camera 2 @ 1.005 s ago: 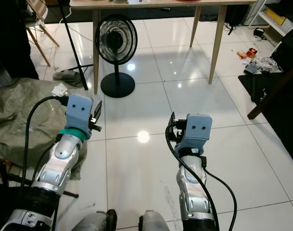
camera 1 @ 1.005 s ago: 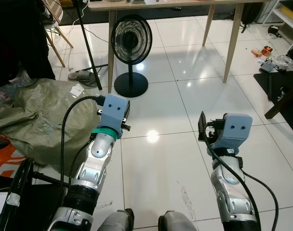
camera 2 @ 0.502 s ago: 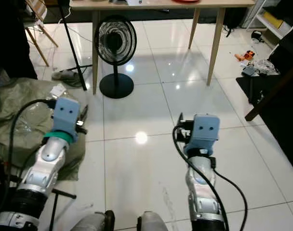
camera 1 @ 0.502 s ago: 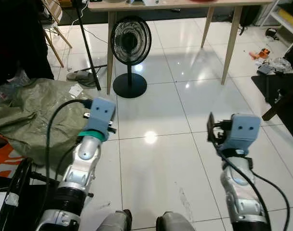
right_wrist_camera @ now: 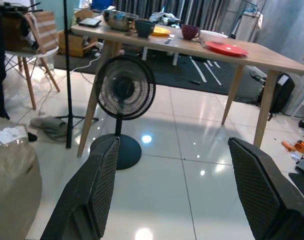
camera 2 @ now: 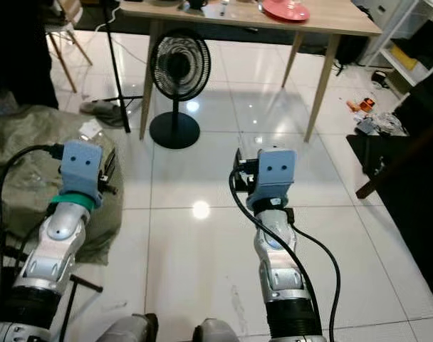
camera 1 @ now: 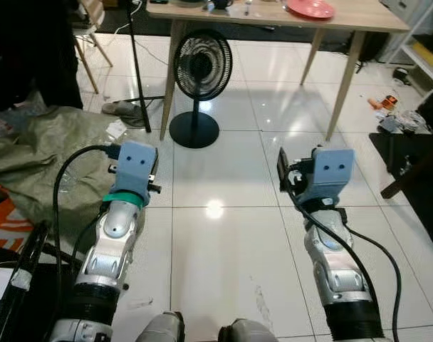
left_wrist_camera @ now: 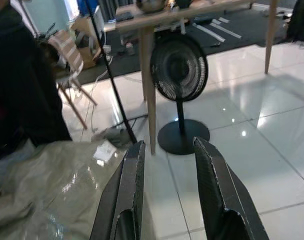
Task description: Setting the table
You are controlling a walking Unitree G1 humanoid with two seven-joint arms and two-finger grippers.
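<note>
Black floor fan (right_wrist_camera: 124,95) stood before the wooden table (right_wrist_camera: 252,56), near its leg. Red plate (right_wrist_camera: 227,48) lay flat on the table's near side. Left gripper (left_wrist_camera: 168,170) and right gripper (right_wrist_camera: 174,185) were open, empty, well short of the table.

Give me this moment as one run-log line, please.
phase: approach | table ahead, fan before it | left gripper open | right gripper open | holding: nothing
</note>
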